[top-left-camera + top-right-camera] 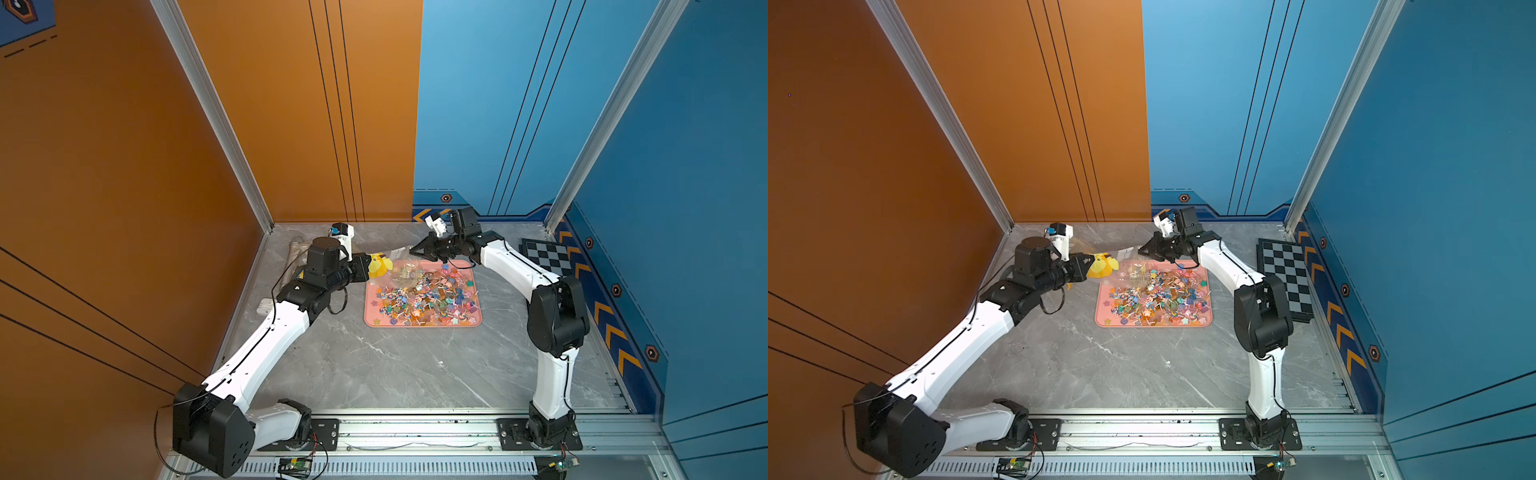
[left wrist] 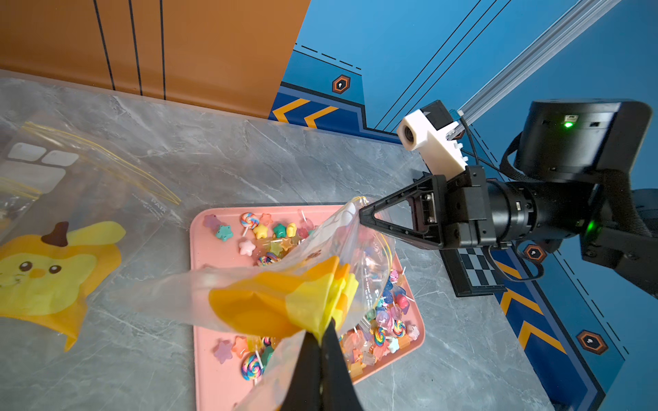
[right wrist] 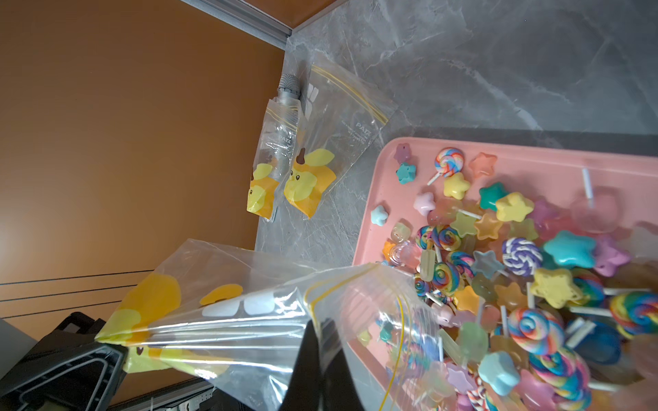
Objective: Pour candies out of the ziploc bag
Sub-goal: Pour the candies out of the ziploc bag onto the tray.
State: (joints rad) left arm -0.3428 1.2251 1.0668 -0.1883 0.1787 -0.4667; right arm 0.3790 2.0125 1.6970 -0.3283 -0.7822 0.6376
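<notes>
A clear ziploc bag point(image 1: 397, 266) point(image 2: 277, 291) with a yellow cartoon print hangs stretched between my two grippers over the far left corner of a pink tray point(image 1: 424, 325) point(image 1: 1154, 325). My left gripper point(image 2: 322, 334) point(image 1: 369, 266) is shut on the bag's yellow bottom end. At the bag's mouth, my right gripper point(image 3: 318, 323) point(image 1: 411, 250) is shut on the rim beside the yellow zip line, and the mouth opens toward the tray. The candies point(image 1: 428, 295) point(image 3: 498, 267), stars and swirl lollipops, lie heaped on the tray. Whether any are inside the bag I cannot tell.
Two more printed ziploc bags point(image 3: 320, 156) point(image 3: 270, 160) lie flat by the orange wall, next to a silver cylinder point(image 3: 289, 87). A folded chessboard point(image 1: 548, 255) point(image 1: 1287, 274) sits at the right wall. A white object point(image 1: 266, 305) lies beside my left arm.
</notes>
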